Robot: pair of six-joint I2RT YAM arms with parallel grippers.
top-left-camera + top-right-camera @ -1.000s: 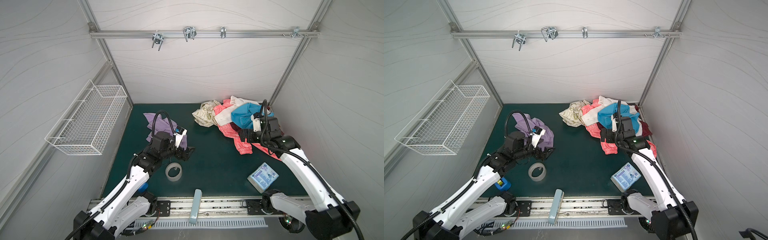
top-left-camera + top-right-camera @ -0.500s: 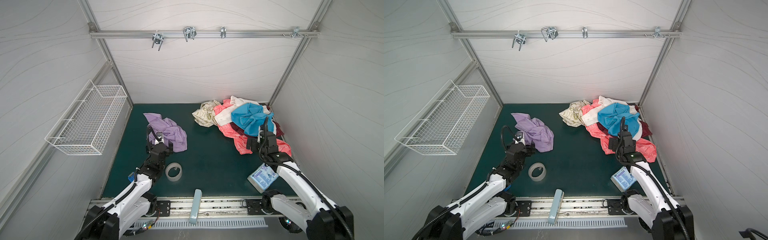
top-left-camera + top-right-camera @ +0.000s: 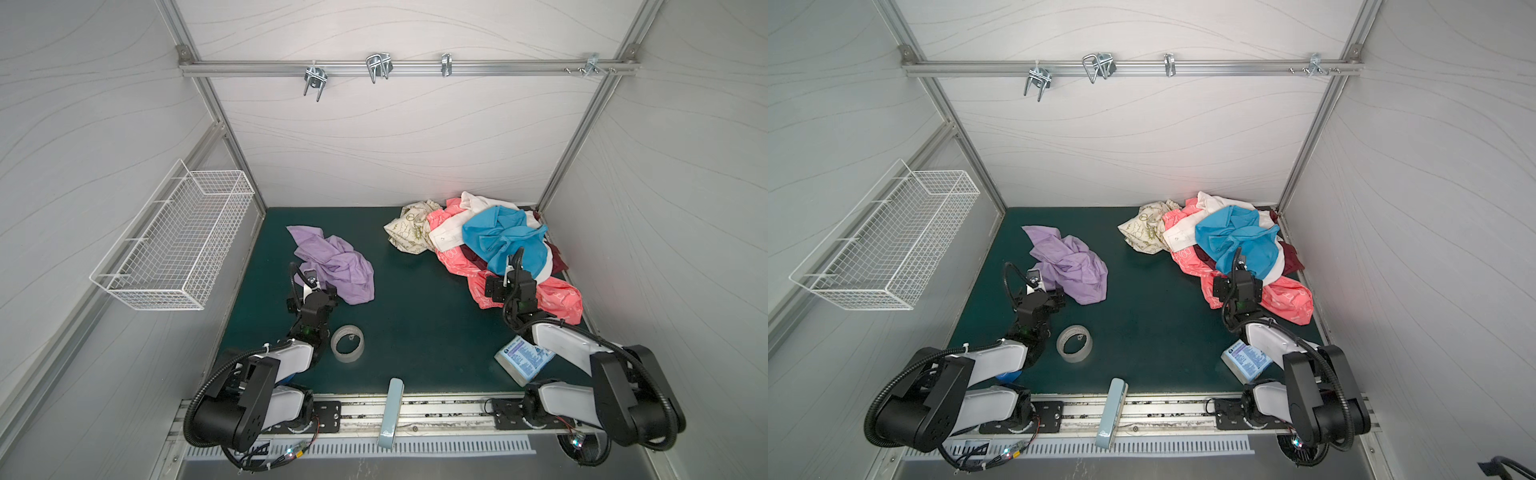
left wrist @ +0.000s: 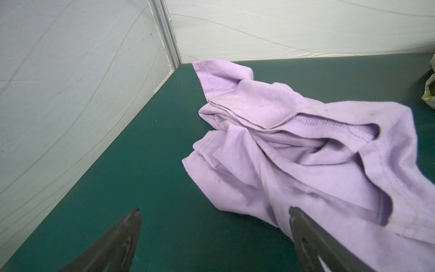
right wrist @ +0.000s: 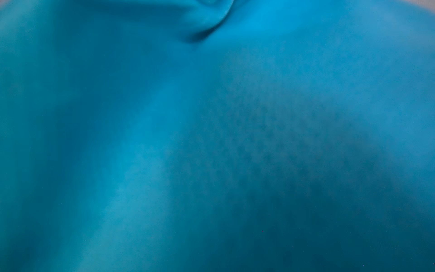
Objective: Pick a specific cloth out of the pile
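On the green mat (image 3: 415, 328), the cloth (image 3: 332, 266) lies left of centre in both top views, well apart from the pile (image 3: 453, 249) at upper right. The left gripper (image 4: 214, 210) has its fingers apart just beside the cloth's edge. The right gripper (image 3: 508, 279), fingers spread, faces the blue garment (image 3: 498, 237). We judge the separation done; next, we would draw both arms clear without snagging fabric.

Between the wide-open jaws of the left gripper (image 4: 214, 212) there was mostly bare green mat (image 4: 141, 153), and the way ahead of the jaw nearer the side wall (image 4: 58, 94) was free up to the corner. Ahead of the opposite jaw the lavender cloth (image 4: 294, 146) lay as a crumpled heap (contact could not be told). Directly before the right gripper (image 3: 510, 272), the bright blue garment (image 5: 211, 141) of the pile (image 3: 457, 262) closed the whole passage.
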